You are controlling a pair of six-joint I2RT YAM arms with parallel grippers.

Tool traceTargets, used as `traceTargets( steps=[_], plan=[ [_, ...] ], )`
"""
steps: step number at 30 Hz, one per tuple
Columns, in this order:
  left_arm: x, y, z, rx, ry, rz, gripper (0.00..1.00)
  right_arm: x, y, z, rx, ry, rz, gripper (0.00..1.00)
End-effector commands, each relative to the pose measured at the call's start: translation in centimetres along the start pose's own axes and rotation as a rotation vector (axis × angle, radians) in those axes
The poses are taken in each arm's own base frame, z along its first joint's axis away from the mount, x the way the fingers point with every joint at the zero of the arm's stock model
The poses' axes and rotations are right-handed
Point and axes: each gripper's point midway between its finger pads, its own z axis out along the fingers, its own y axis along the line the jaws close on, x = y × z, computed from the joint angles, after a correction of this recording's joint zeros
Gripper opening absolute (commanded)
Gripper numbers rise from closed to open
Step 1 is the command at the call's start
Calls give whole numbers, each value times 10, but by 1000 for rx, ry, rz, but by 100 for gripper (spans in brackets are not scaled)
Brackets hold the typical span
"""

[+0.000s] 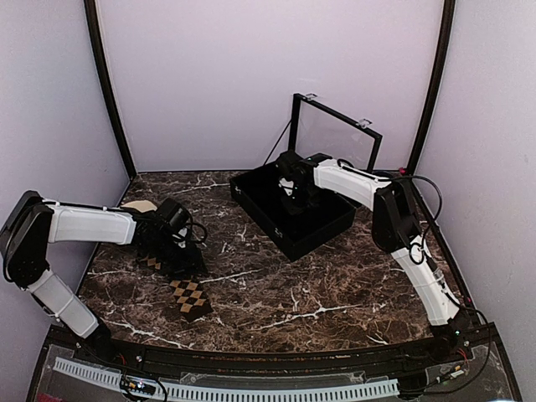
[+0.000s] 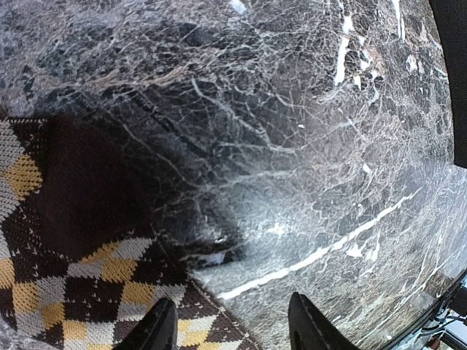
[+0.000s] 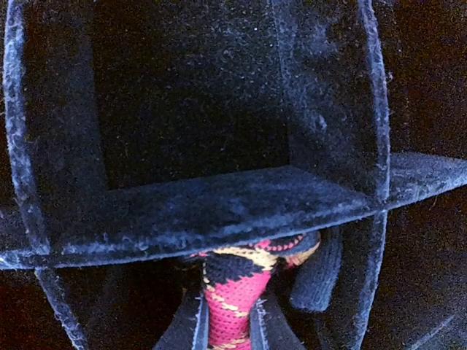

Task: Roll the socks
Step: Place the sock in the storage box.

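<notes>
From above, the left arm (image 1: 88, 224) reaches over the dark marble worktop (image 1: 318, 293). The left jaws hang right over the tan sock (image 1: 188, 289), which lies flat on the stone. One end of the sock sticks out on the near side of the jaws and shows its diamonds; the rest is partly hidden beneath them. Whether the jaws touch the cloth cannot be told from here. The right arm (image 1: 356, 184) stretches into the black box (image 1: 322, 230), whose clear lid (image 1: 335, 134) stands open behind the right jaws. Those jaws are down among the compartments and hard to make out against the black.

At the left wrist, the left jaws stand released with a wide gap and nothing gripped. The tan sock (image 2: 80, 284) spreads to one side of them and ahead. Its edge passes under one fingertip (image 2: 157, 328) and a corner reaches into the gap. The other fingertip (image 2: 310, 324) is over bare worktop (image 2: 292, 146).

At the right wrist, the right jaws are clenched on the red-and-orange sock (image 3: 232, 310), squeezed between the two fingers (image 3: 191, 332). Its free end bunches just ahead of the jaw tips, under the edge of a velvety divider (image 3: 219, 208). Beyond the divider lies a dark compartment (image 3: 197, 95). Which cell of the box the sock is in cannot be told.
</notes>
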Motion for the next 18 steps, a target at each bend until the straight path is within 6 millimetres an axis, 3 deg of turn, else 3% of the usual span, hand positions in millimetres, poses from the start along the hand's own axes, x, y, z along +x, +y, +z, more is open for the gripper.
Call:
traceTargets(
  steps=[1, 8, 13, 18],
  plan=[
    [-4, -3, -4, 7, -1, -8, 55, 40, 7, 44, -13, 130, -3, 0],
    [-1, -2, -6, 9, 0, -13, 55, 28, 7, 31, -26, 94, 20, 38],
    [0, -2, -10, 11, -7, -16, 55, 5, 1, 6, -33, 10, 55, 46],
    [1, 0, -15, 9, -15, -17, 55, -13, -4, -17, -47, -49, 82, 46]
  ],
)
